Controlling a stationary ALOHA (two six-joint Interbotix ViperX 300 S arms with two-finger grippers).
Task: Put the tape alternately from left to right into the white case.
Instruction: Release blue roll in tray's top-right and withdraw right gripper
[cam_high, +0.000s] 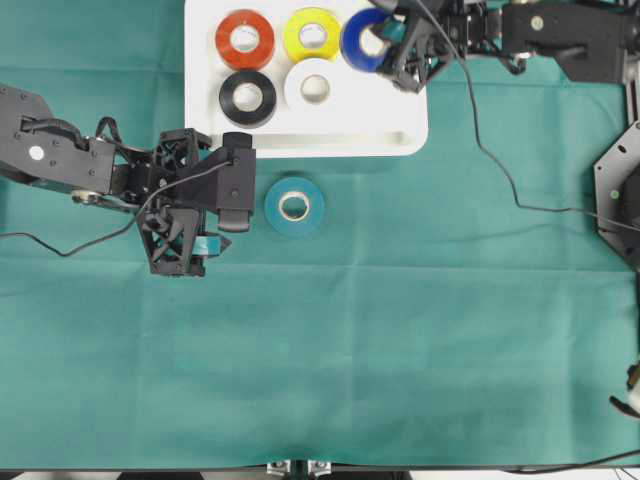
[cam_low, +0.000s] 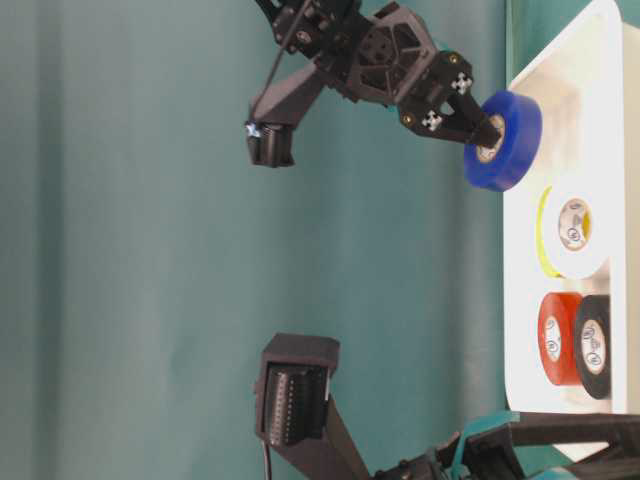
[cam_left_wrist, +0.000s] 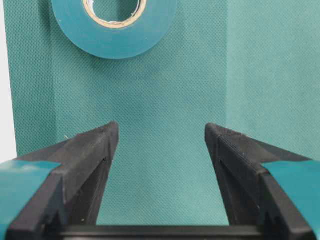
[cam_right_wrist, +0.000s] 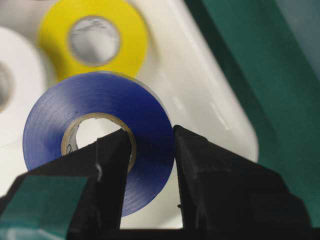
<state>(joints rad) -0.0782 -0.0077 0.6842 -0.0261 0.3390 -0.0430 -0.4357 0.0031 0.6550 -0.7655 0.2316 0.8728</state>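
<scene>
Shallow white plastic case (cam_high: 400, 135), upper frame, is holding red (cam_high: 245, 39), yellow (cam_high: 312, 34), black (cam_high: 248, 97), white (cam_high: 315, 88) tape rolls. Right gripper (cam_high: 385, 38) is pinching blue tape roll (cam_high: 359, 40) above it; left gripper (cam_high: 212, 213) is gaping wide, empty, beside teal tape roll (cam_high: 294, 206).

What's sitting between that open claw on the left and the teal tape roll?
Nothing: only bare green cloth separates the left end effector from the teal roll, clearest in the left wrist view.

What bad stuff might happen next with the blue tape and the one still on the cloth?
1. The right gripper pinches only one wall of the blue roll, which is held tilted above the white case. It may bounce or roll on release, maybe bumping the yellow roll.
2. The teal roll matches the cloth, and the open left gripper isn't lined up with it, so a straight reach might miss.
</scene>
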